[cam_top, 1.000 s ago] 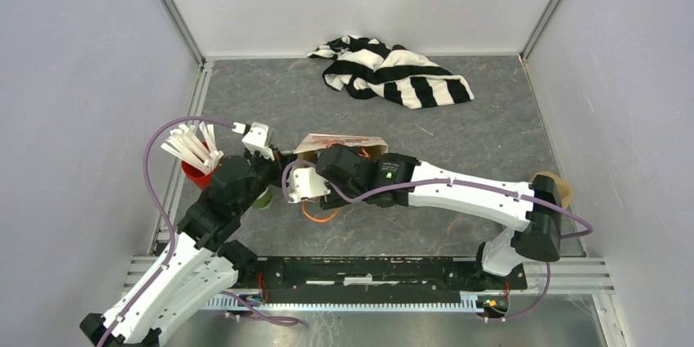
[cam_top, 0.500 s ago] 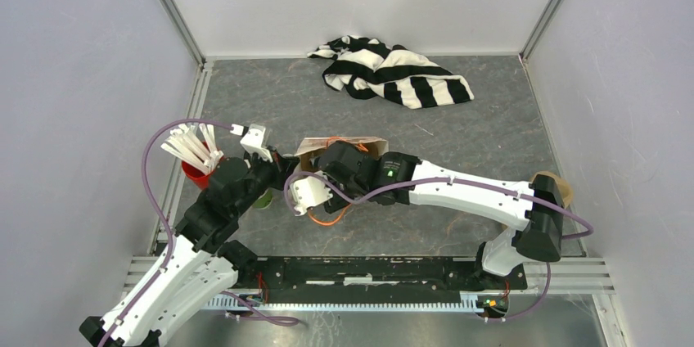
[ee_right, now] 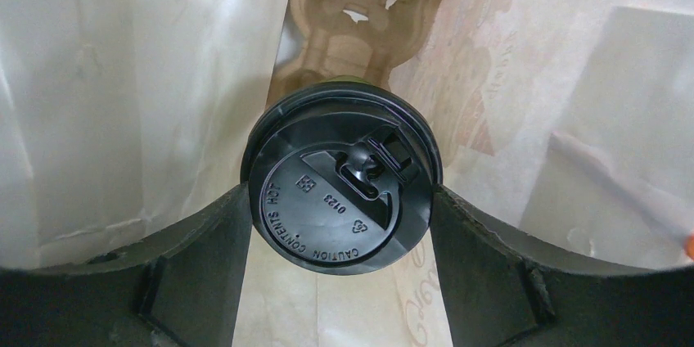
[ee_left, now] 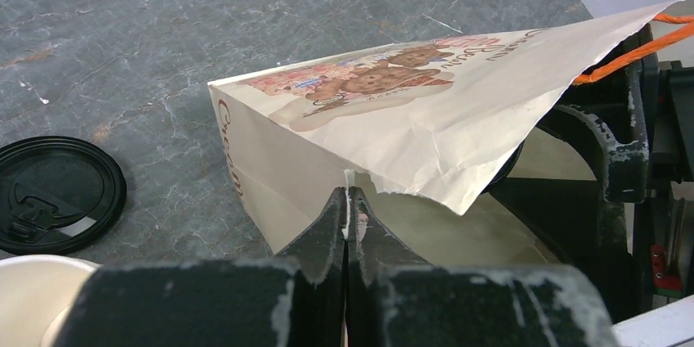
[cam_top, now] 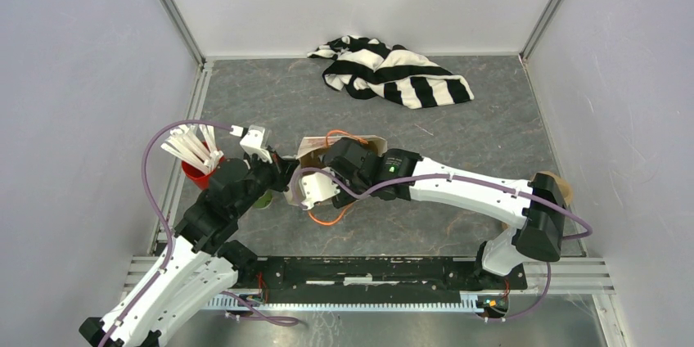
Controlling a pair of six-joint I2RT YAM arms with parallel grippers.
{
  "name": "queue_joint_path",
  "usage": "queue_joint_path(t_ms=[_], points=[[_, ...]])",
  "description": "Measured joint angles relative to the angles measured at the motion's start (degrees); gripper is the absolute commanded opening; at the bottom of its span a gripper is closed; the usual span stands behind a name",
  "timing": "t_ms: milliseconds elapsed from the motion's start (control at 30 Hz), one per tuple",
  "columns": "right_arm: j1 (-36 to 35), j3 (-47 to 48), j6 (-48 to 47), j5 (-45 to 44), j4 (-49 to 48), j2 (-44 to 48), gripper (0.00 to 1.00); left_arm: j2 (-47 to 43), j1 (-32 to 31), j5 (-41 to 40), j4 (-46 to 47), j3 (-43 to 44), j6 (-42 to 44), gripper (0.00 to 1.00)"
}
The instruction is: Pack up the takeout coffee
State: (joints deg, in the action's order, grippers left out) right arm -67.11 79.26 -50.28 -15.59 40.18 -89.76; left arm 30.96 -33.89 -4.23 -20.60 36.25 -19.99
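Right now I see right gripper [ee_right: 341, 220] deep inside paper bag [ee_right: 123, 77], jaws spread wide, gripping takeout coffee [ee_right: 340, 175] between fingers, one each side of black lid. Left gripper [ee_left: 348, 204] pinched tight on bag's side near open top. Loose lid [ee_left: 53, 191] flat on table, left of left gripper.
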Motion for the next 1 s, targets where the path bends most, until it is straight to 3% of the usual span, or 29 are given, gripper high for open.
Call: queue_joint_path(t_ms=[1000], points=[[4.5, -3.4, -2.5, 2.9, -4.7, -0.4, 0.16, 0.8, -0.3, 0.6, -0.1, 0.0, 0.0, 0.02]])
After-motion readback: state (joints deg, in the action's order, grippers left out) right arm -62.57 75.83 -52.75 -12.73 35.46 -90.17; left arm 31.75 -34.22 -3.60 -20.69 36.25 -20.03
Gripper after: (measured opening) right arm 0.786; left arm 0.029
